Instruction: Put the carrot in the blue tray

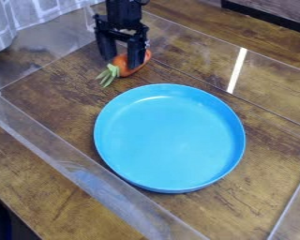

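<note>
The carrot [119, 65] lies on the wooden tabletop [65, 98] at the far left, outside the blue tray [169, 137] and just beyond its far-left rim; its long axis runs on a diagonal, with the green leafy top pointing toward the lower left and the orange body toward the upper right, partly hidden behind the gripper's fingers. The gripper [123, 54] hangs straight down over the carrot, black and dark against the wood; its two fingers stand apart on either side of the orange body, spread wide rather than pinched on it; whether the fingertips touch the carrot cannot be told at this size.

The blue tray sits in the middle of the tabletop, round, shallow and plain, with nothing in it; its rim is near the carrot but apart from it. Clear plastic walls [52, 155] border the working area along the near-left side and the far side; a bright streak of reflected light [236, 68] shows beyond the tray's far-right rim. Nothing lies between the carrot and the tray; no label or writing can be read on anything.
</note>
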`<action>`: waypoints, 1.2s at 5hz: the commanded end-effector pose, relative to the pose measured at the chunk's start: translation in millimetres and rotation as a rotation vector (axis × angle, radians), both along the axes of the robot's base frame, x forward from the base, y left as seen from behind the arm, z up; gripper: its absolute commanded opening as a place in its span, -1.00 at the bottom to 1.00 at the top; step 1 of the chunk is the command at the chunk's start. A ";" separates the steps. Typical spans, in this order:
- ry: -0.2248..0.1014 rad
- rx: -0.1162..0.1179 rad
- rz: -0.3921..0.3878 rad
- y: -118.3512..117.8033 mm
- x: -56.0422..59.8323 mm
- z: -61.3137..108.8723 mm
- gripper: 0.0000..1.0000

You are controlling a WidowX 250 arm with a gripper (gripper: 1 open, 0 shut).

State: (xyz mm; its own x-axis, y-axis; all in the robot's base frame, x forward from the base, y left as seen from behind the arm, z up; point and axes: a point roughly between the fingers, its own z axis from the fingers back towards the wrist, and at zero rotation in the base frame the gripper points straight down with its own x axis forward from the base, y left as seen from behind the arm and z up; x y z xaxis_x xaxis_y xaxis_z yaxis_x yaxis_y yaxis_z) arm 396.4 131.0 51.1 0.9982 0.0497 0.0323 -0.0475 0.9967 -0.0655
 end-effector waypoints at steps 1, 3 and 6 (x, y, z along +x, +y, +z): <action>-0.066 0.028 -0.035 -2.7 17.1 13.3 1.00; -0.065 0.031 -0.053 -1.7 24.3 -0.1 -1.00; -0.075 0.019 -0.070 -10.1 20.8 12.8 -1.00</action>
